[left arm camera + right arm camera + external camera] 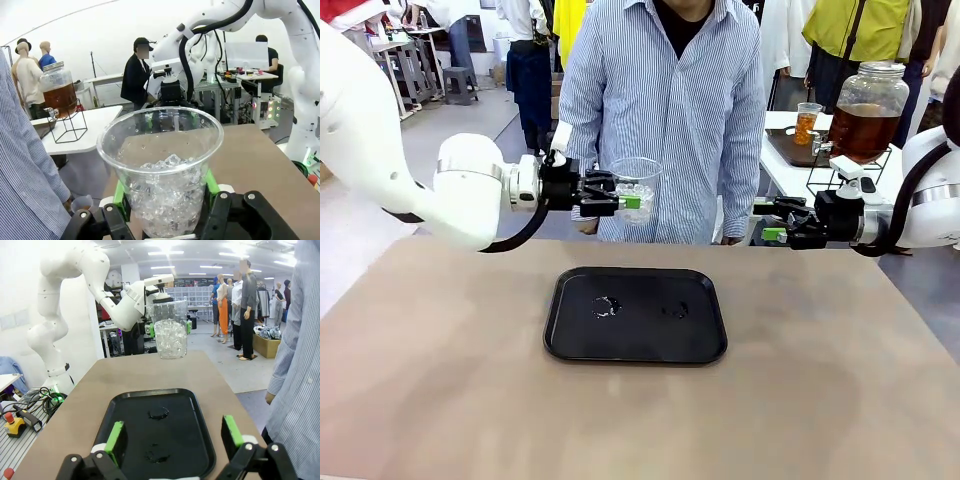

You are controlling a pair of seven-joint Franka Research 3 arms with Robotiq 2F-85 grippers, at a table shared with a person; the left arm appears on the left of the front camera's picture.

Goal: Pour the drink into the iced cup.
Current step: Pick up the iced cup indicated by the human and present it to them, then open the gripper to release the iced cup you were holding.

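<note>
- The left gripper [628, 200] was closed on the cup [636, 183]. Its green pads [120, 194] pressed the lower wall from both sides, and it held the cup upright in the air past the table's [440, 380] far edge, just in front of the person [670, 110].
- The right gripper [767, 221] stood wide open and empty, level with the cup and well apart from it.
- The drink [865, 132] sat in a jar [871, 85] on a wire stand [840, 178], on a white side table behind the right arm (a small cup [807, 122] of the same amber liquid stood beside it). None showed in the held cup, so pouring had probably not begun.
- To do this step well, the cup would want a level, steady hold with its rim clear. It would best be brought over the tray [640, 345] so that spills land there.
- The squeeze should be light, because the cup looked like thin clear plastic, tapered with a rolled rim, and likely to flex.
- The ice [167, 192] was small glistening cubes heaped to about halfway.
- The tray was glossy black, a rounded rectangle with a raised lip, and bore two wet marks.
- The table was matte brown.
- The jar was clear glass with a metal lid.
</note>
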